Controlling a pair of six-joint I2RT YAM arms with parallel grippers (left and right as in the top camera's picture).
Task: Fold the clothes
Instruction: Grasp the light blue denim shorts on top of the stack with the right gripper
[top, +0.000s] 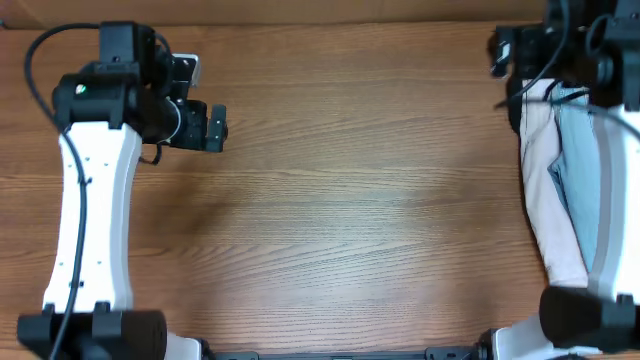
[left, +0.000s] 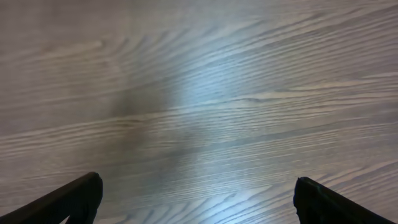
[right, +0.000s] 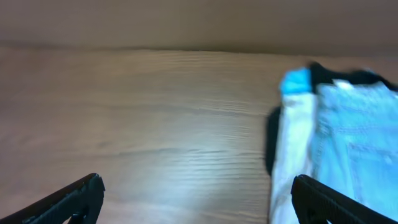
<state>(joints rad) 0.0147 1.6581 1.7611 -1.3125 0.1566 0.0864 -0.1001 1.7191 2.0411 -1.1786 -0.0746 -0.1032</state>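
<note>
**Fingertips (left: 78, 199) spread wide on both sides; clothes (top: 555, 190) at the right edge**

Seen from its wrist, the left gripper (left: 198, 205) has its dark tips in the lower corners of the frame, far apart, with only the wooden table (left: 199, 93) between them. The right gripper (right: 198, 202) is just as wide and holds nothing. At the right of its view lie the clothes: light blue, white and a dark piece, blurred. Overhead they run down the right edge of the frame, partly under the right arm (top: 608, 210); the left gripper sits at upper left, well apart.
</note>
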